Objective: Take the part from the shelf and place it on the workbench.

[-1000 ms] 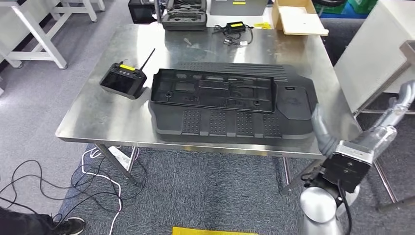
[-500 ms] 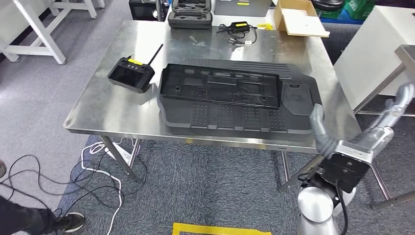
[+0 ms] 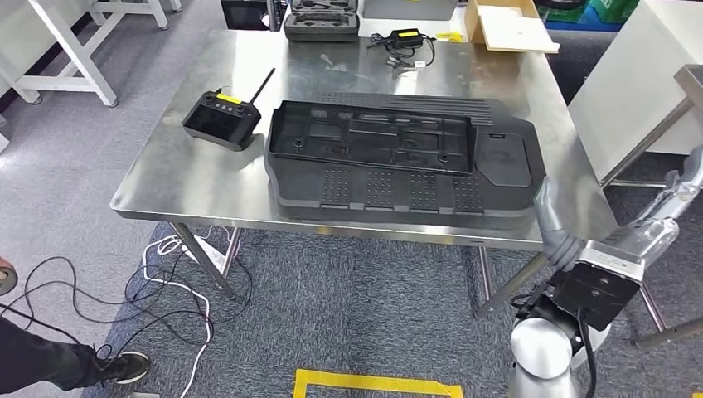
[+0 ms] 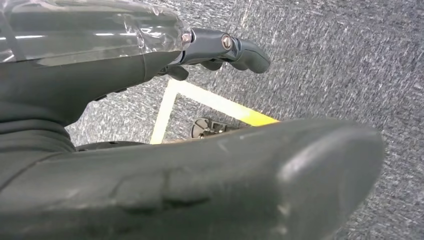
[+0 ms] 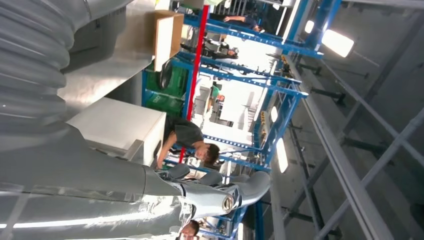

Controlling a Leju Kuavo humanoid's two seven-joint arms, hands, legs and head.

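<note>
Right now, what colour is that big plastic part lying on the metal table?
Black, best seen in the head view: the part.

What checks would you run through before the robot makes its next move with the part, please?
1. Black part lies flat on the steel workbench: ok.
2. Part's near edge sits close to the workbench's front edge, overhang: cannot tell.
3. Right hand clear of the part, thumb beside its right corner, contact: cannot tell.
4. Left hand holds nothing, over the carpet: ok.
5. Remote controller apart from the part: ok.
6. Cables on the floor near the table leg, trip risk: not ok.
</note>
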